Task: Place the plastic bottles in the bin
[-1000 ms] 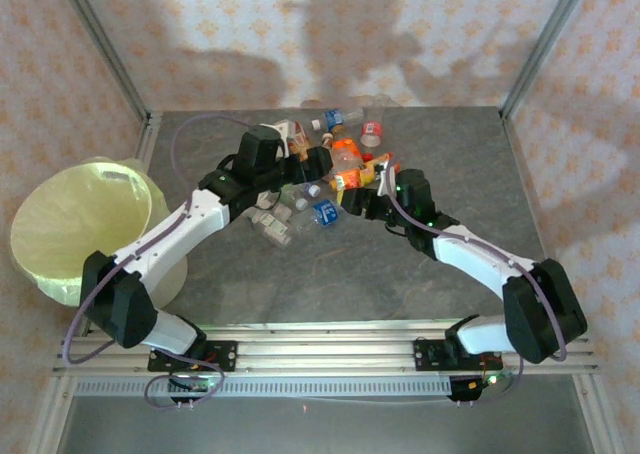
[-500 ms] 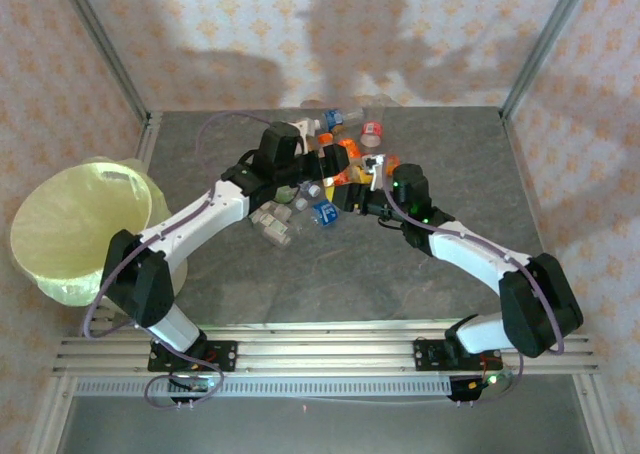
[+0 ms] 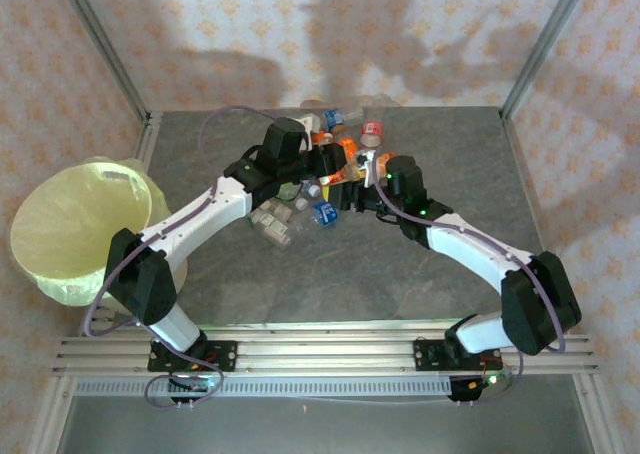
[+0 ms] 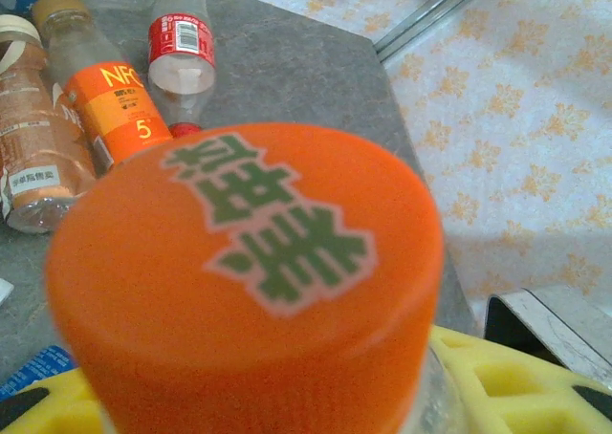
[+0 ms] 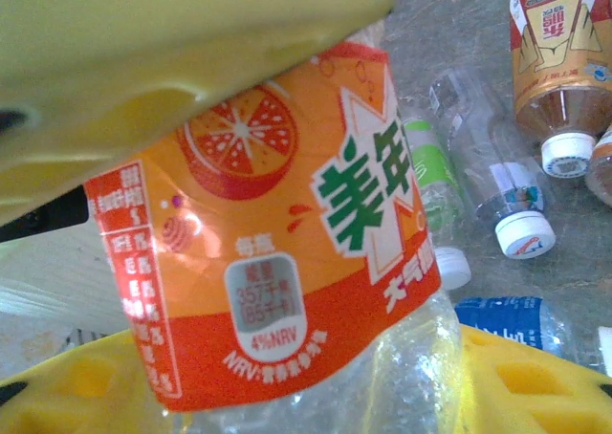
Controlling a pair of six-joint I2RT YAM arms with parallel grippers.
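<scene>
Your left gripper [image 3: 325, 162] clenched on orange-capped bottle [image 4: 249, 271], cap end back between jaws. Your right gripper [image 3: 352, 184] grasping orange-label bottle [image 5: 277, 233] between yellow pads [image 5: 143, 61]; loose bottles [image 5: 497, 181] lie beyond jaws.

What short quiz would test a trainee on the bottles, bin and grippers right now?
1. True or false: the large round pale bin lined with a yellow-green bag stands on the right arm's side.
2. The clear plastic bottle in the right gripper has a label that is: A blue, B orange, C white.
3. Which colour is the round plastic cap before the left gripper?
Key: 1 false; 2 B; 3 orange.
</scene>
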